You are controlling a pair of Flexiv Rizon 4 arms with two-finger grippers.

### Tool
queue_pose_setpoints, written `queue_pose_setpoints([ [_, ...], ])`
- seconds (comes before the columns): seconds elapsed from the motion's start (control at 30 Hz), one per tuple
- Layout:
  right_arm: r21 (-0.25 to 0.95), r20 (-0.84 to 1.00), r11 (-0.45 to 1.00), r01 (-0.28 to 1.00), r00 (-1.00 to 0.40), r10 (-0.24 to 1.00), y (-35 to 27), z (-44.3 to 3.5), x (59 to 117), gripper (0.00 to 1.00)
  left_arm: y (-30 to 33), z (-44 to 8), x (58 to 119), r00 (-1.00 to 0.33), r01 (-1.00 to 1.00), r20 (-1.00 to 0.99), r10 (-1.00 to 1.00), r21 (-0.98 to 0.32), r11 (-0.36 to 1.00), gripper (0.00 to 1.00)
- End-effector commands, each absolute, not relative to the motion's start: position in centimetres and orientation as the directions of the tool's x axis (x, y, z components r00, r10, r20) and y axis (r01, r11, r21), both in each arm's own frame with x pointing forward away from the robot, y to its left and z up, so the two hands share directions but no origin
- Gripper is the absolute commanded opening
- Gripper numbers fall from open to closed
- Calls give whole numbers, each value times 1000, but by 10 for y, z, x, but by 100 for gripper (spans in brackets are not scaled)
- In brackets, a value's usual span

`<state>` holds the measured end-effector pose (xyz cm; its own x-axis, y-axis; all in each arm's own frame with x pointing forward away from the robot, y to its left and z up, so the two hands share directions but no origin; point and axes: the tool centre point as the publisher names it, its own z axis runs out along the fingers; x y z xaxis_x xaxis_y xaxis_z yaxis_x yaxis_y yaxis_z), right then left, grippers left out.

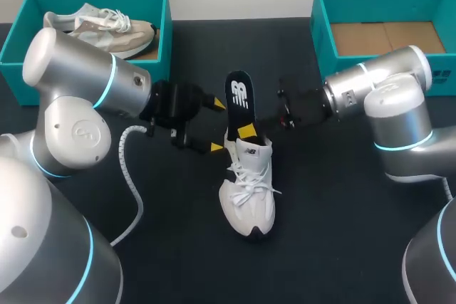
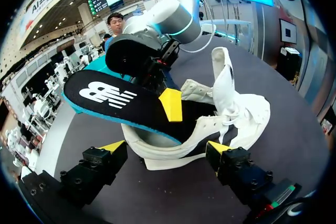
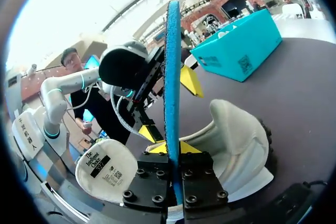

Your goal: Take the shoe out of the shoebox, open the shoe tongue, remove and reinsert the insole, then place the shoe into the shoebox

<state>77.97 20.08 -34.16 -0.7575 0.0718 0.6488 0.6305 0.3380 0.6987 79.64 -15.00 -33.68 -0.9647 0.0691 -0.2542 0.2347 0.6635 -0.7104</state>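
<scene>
Head view: the black insole (image 1: 239, 96) is being pinched across its thickness by the right jaws, which are being pressed shut on it just above the heel opening of the white shoe (image 1: 249, 190). The left jaws are being held wide open at the heel, with both fingers to the left of the collar and nothing being gripped.

The insole step is judged to be in hand. The insole's lower end appears to sit inside the opening, and whether it is being drawn out or fed back in cannot be told.

If it is being drawn out, a pull along the insole's own line is called for, up and away from the heel until the end comes clear. The shoe would probably have to be steadied by the left jaws. If it is being fed in, the leading end needs steering down under the tongue.

The shoe is being presented upright on its sole at the middle of the tabletop (image 1: 335, 233). Its long axis runs near to far, with the toe toward the robot and the heel toward the far edge. That line is being roughly continued by the insole, which rises from the heel toward the far edge with its printed face up.

An empty shoebox (image 1: 322, 26) is being left well apart at the far right.
</scene>
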Motion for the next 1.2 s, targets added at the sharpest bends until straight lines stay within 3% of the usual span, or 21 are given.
queue_pose_setpoints([
  [0.03,665,679,361,654,-730,72,200,-351,770,0,-151,-337,796,-965,235,-255,69,-708,666,100],
  [0.27,613,725,377,695,-684,81,199,-362,751,0,-151,-337,796,-965,235,-255,69,-708,666,100],
  [0.5,635,699,370,678,-708,97,199,-355,756,0,-151,-337,796,-965,235,-255,69,-708,666,100],
  [0.57,647,685,372,666,-721,100,199,-350,760,16,-151,-337,796,-965,235,-255,69,-708,666,100],
  [0.73,673,655,376,637,-750,97,201,-338,768,23,-151,-337,796,-965,235,-255,69,-708,666,100],
  [0.93,690,631,383,615,-770,100,201,-330,777,25,-151,-337,796,-965,235,-255,69,-708,666,100],
  [1.1,691,623,400,602,-777,93,199,-329,789,17,-151,-337,796,-965,235,-255,69,-708,666,100],
  [1.17,678,632,415,606,-770,91,199,-330,791,9,-151,-337,796,-965,235,-255,69,-708,666,100],
  [1.2,674,636,419,608,-767,91,199,-331,792,0,-151,-337,796,-965,235,-255,69,-708,666,100],
])
